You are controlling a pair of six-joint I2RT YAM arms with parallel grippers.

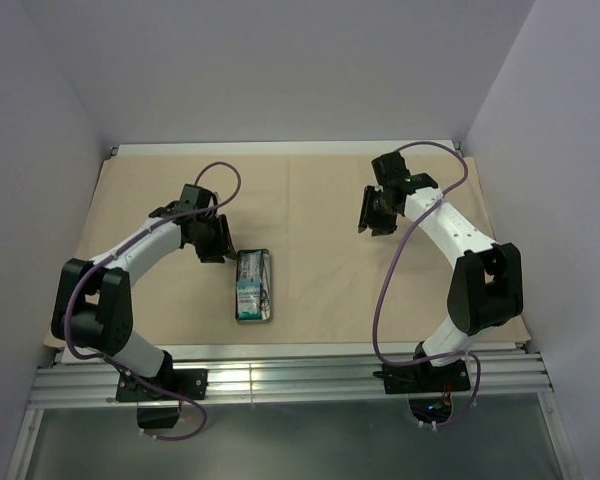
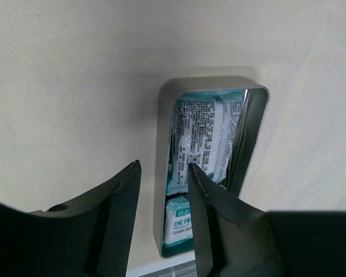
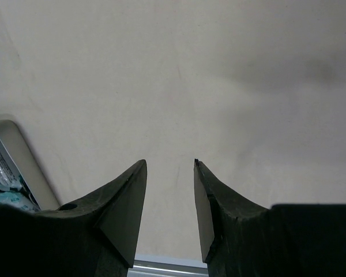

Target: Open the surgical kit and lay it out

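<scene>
The left pincer [image 2: 162, 166]: hanging just above the far-left part of the tray [image 2: 218, 81], jaws standing apart with nothing between them. One finger is showing over the tray's interior and the other over the wrap, so the tray's left wall is lying in the gap, probably lining up for a reach into or onto the tray.

The right pincer [image 3: 170, 163]: likewise parted and empty, hovering over bare wrap well to the right of the tray, seemingly waiting clear of the work.

The wrap [image 1: 310, 200]: lying spread flat across the table, serving as the laying-out field.

The tray: sitting on the wrap at front centre-left, lying open.

Teal-white packets [image 2: 205, 133]: two, lying inside the tray, one nearer the camera's edge [image 2: 179, 222]. Not yet laid out.

Metal instruments: lying in the tray beside the packets, along its right side.
</scene>
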